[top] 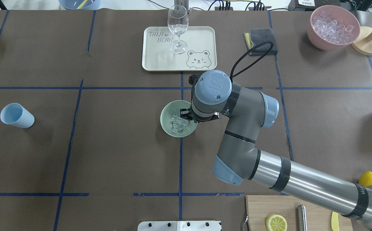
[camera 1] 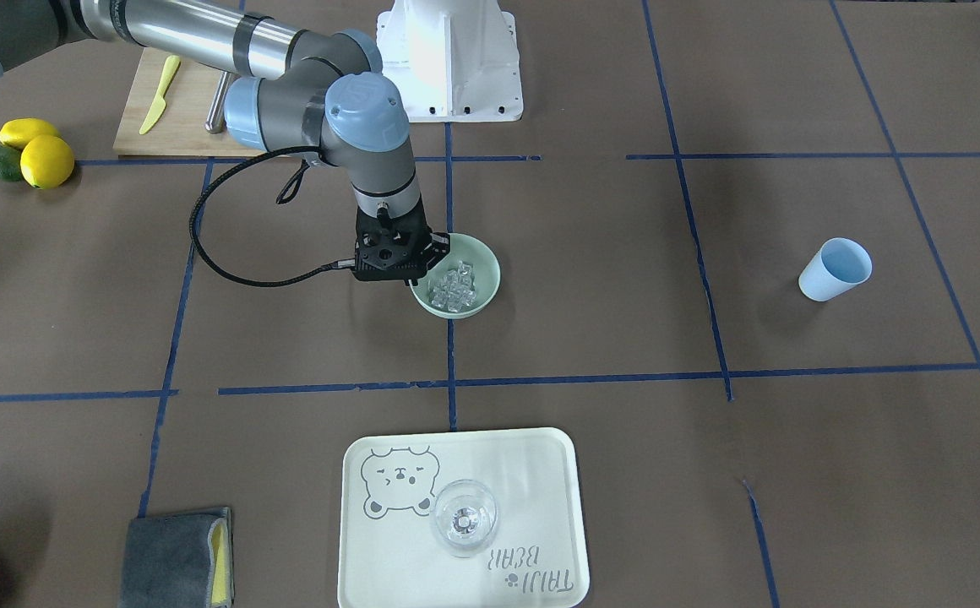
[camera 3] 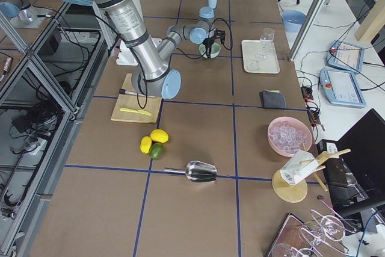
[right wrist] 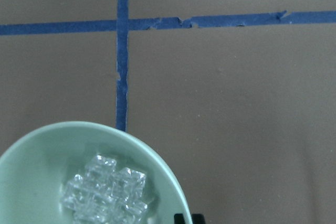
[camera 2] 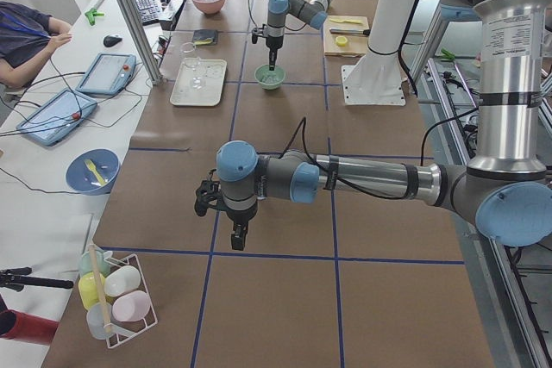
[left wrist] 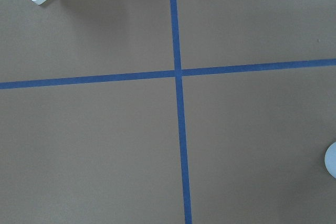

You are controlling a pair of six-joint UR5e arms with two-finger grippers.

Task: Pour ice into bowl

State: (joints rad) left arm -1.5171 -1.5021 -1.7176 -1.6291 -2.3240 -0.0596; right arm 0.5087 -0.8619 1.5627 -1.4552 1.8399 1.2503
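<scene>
The pale mint-green bowl [camera 1: 483, 257] stands at the table's middle with a small heap of clear ice cubes [camera 1: 454, 287] inside; it also shows in the overhead view [top: 167, 115] and the right wrist view [right wrist: 42, 148], ice [right wrist: 107, 192] included. My right gripper [camera 1: 412, 279] points straight down at the bowl's rim on my right side; its two fingertips [right wrist: 179, 217] sit close together either side of the rim, shut on it. My left gripper [camera 2: 237, 237] hangs over bare table far from the bowl; whether it is open, I cannot tell.
A light blue cup [top: 16, 116] stands far left. A tray [top: 202, 35] with a clear glass [top: 177, 24] lies beyond the bowl. A pink container of ice [top: 333, 27] and a grey cloth [top: 260, 37] are far right. A cutting board [camera 1: 177, 118], lemons [camera 1: 44, 159] and a metal scoop [camera 3: 195, 171] lie on my right.
</scene>
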